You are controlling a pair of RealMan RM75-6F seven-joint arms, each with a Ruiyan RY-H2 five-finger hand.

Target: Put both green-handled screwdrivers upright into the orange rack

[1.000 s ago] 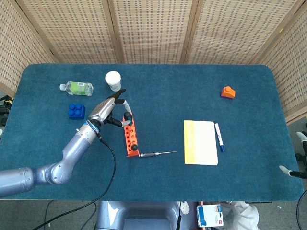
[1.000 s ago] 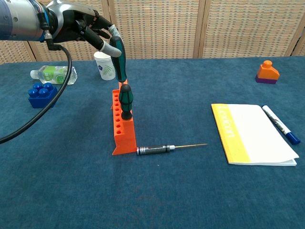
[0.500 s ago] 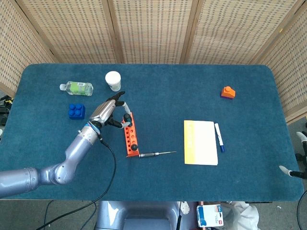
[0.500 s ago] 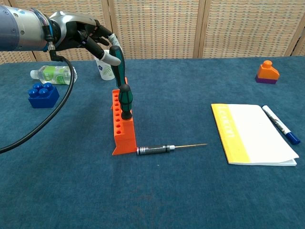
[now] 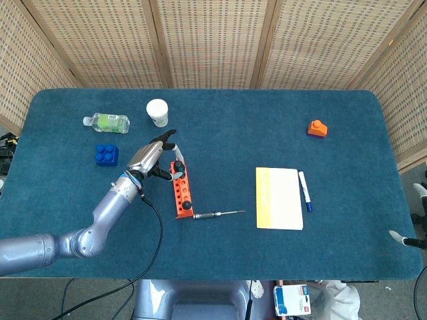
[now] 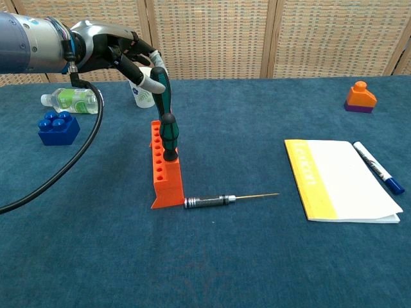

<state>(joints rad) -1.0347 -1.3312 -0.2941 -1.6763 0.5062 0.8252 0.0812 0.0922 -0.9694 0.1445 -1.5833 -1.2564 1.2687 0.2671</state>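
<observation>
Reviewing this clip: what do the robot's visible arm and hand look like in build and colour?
The left arm is smooth silver-grey metal in rounded segments, with a blue ring at the wrist. A black cable loops from the wrist below the arm. The left hand has a silver back, black fingers and pale grey fingertips.
</observation>
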